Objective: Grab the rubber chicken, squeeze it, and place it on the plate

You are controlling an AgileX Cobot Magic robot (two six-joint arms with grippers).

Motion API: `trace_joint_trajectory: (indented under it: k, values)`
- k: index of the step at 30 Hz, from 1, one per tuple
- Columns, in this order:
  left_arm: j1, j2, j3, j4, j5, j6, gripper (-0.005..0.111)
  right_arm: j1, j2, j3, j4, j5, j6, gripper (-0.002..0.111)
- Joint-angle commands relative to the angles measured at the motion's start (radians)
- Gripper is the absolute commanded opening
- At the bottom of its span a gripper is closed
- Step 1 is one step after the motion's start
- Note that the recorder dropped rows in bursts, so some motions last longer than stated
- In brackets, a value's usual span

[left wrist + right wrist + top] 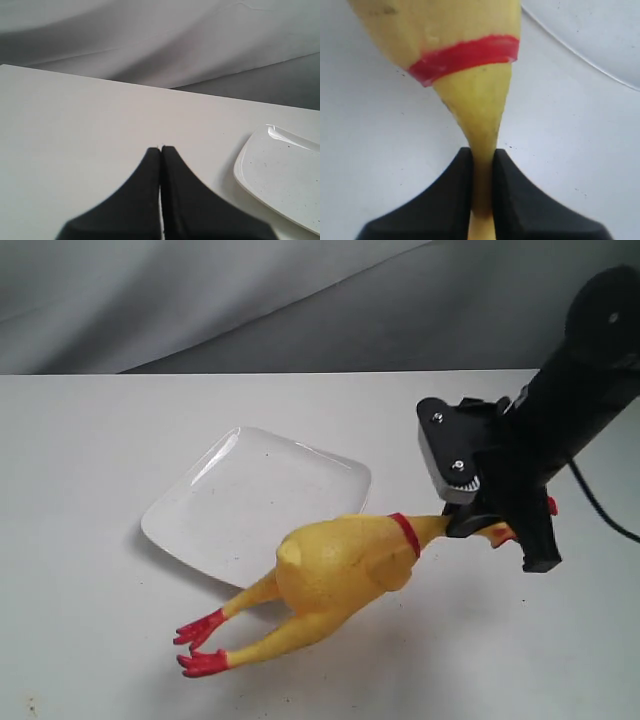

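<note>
Item: long yellow rubber chicken toy (pixel 340 575), neck pinched flat in my right end effector (pixel 482 156), seemingly for the squeeze, body just beside the glossy white square plate (pixel 230 495); left end effector (pixel 161 149) clenched empty.

White table (pixel 80 440), white plate (pixel 262 488) on it

Robot lab test bench: plain white table (pixel 90 440), draped grey cloth backdrop (pixel 200 300), black robot arm (pixel 590 390).

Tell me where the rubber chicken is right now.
Exterior view, lower centre: the rubber chicken is held by its neck in the right claw, body overlapping the plate's near edge, feet pointing lower left.
</note>
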Motion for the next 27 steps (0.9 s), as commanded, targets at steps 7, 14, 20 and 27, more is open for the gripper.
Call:
trace_joint_trajectory:
  k: [7,14,20,27]
  values:
    - [0.002,-0.003,0.005,0.001,0.003,0.0,0.001,0.0,-0.349,-0.001,0.291,0.072,0.166,0.0]
    - [0.002,-0.003,0.005,0.001,0.003,0.0,0.001,0.001,-0.43,-0.001,0.321,0.07,0.396,0.0]
    - [0.002,-0.003,0.005,0.056,-0.035,0.033,0.001,0.001,-0.428,-0.001,0.334,0.055,0.43,0.0]
    - [0.002,-0.003,0.005,0.056,-0.242,0.034,0.001,0.001,-0.428,-0.001,0.399,0.043,0.43,0.0]
